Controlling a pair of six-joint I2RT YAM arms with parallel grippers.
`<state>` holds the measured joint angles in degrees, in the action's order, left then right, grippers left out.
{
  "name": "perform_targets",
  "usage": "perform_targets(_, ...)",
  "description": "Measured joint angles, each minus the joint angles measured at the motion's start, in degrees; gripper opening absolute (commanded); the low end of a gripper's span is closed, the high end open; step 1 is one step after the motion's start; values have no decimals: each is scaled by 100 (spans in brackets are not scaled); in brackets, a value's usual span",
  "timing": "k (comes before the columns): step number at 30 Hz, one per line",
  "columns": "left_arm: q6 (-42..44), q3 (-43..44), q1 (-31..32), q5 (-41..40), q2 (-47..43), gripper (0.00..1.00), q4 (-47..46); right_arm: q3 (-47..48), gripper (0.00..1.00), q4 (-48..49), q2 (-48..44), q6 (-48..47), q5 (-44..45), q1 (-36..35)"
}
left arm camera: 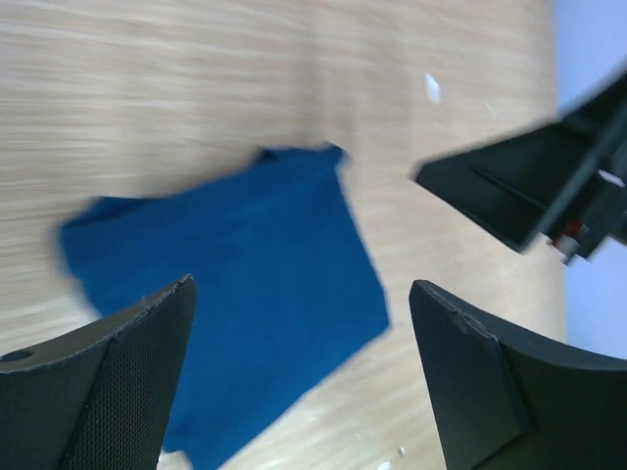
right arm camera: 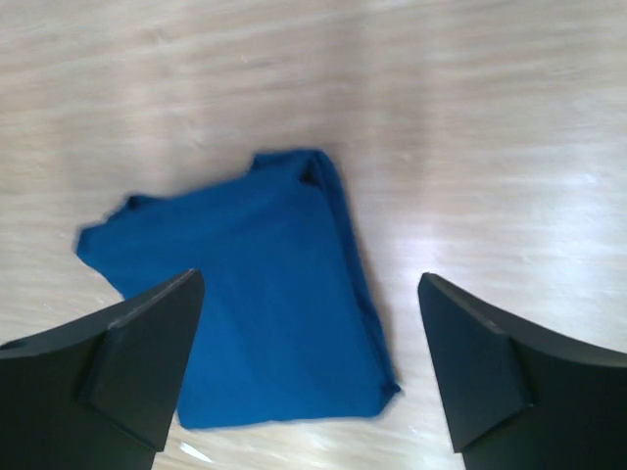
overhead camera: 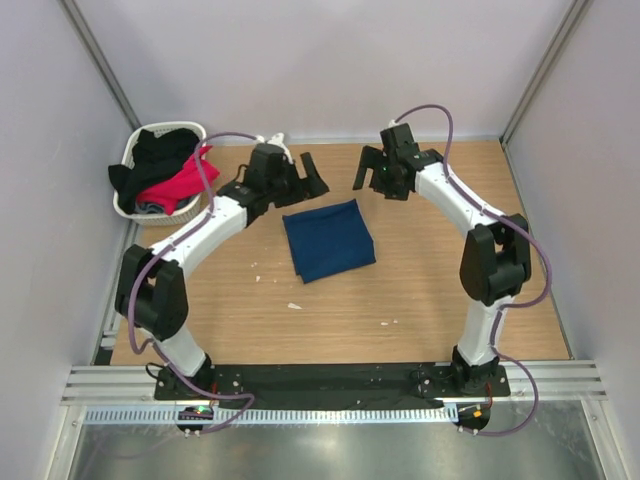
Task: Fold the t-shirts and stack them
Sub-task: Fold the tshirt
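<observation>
A navy blue t-shirt (overhead camera: 328, 240) lies folded into a flat square at the middle of the wooden table, also seen in the left wrist view (left arm camera: 245, 294) and the right wrist view (right arm camera: 255, 313). Pink (overhead camera: 178, 185) and black (overhead camera: 160, 155) t-shirts are bunched in the white basket (overhead camera: 128, 210) at the back left. My left gripper (overhead camera: 310, 175) hovers open above the table behind the folded shirt's left side, holding nothing. My right gripper (overhead camera: 366, 170) hovers open behind its right side, empty too. In both wrist views the fingers (left arm camera: 118, 382) (right arm camera: 127, 362) stand wide apart above the shirt.
Small white crumbs (overhead camera: 294, 306) lie on the table in front of the folded shirt. Grey walls close in the table on the left, back and right. The arm bases sit on a black plate (overhead camera: 330, 380) at the near edge.
</observation>
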<state>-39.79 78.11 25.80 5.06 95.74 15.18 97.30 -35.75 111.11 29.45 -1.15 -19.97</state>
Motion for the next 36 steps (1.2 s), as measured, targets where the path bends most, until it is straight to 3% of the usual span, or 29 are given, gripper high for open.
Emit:
perform_targets(6,138,-15,774,745,723,82,-1169,-1023,99,-103,-894,-22,544,50)
perform_targets(10,20,179,787,986,1622,72,-1867,-1338,100,-321,-1185,-22,850,249)
perform_targets(19,-398,1060,708,1021,3010,60,-2750,-1665,100,-612,-1530,-76,1237,879)
perform_targets(27,-474,1792,713,811,3550,57,-2833,-2288,100,-400,-1832,-87,824,881)
perform_targets(36,-118,1823,710,348,3866,60,-2500,-2538,100,-267,-1891,-129,463,872)
